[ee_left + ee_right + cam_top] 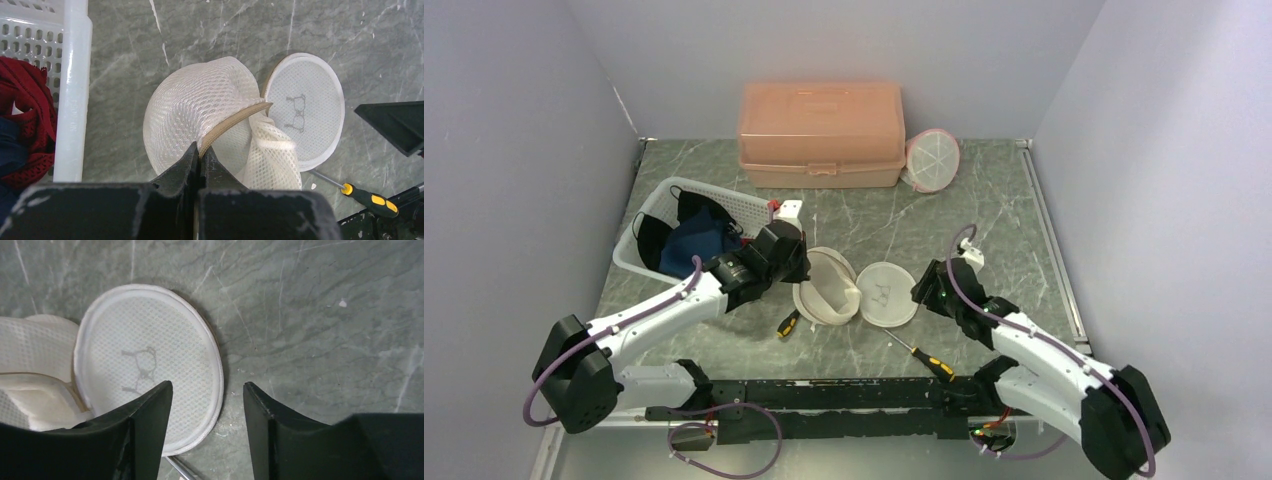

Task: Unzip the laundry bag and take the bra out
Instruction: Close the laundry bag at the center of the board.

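Bag (200, 100) lies open on the desk (984, 200) — bra not clearly visible inside. Left pincer (200, 150) is clamped on its tan rim; right pincer (207, 390) hangs half-open over the flat half, holding nothing. A one-sided pull could drag the whole bag. Basket (714, 195) holds dark and red clothes (694, 240); box (820, 135) is lidded.

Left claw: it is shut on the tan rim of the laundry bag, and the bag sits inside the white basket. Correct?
No. The left claw is shut on the tan rim of the laundry bag, but the bag lies on the table beside the white basket, per the left wrist view.
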Robot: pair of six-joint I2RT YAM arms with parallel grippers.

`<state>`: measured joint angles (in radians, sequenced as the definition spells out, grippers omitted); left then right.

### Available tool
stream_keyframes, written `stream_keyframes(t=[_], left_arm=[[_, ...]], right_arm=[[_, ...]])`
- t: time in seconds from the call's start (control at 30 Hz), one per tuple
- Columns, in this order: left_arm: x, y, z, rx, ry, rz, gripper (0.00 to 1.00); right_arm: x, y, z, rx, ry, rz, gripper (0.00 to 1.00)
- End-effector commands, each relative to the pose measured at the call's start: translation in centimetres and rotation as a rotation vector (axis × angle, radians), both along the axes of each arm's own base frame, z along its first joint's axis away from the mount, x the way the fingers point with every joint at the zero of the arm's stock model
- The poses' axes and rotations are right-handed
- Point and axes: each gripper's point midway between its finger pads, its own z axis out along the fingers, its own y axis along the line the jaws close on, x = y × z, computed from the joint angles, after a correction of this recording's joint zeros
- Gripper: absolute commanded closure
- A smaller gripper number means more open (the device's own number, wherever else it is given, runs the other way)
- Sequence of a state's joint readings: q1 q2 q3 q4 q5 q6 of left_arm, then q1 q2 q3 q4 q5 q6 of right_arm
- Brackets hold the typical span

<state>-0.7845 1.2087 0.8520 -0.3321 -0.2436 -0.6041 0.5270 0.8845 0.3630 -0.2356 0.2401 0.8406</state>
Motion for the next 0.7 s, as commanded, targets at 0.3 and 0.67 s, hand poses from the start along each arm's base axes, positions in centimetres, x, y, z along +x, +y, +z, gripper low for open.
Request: stream_keyframes(t=[0.3, 0.67], left_arm=[[-0.1, -1.4, 1.4, -0.084, -0.002, -0.017, 0.97], [0.3, -2.4, 3.5, -0.096, -0.022, -0.055, 0.97]], right_arm=[[-0.3, 1.8, -4.2, 0.026, 0.124, 0.052, 0.5], [-1.4, 0.9, -6.3, 0.012, 0.177, 0.006, 0.83]])
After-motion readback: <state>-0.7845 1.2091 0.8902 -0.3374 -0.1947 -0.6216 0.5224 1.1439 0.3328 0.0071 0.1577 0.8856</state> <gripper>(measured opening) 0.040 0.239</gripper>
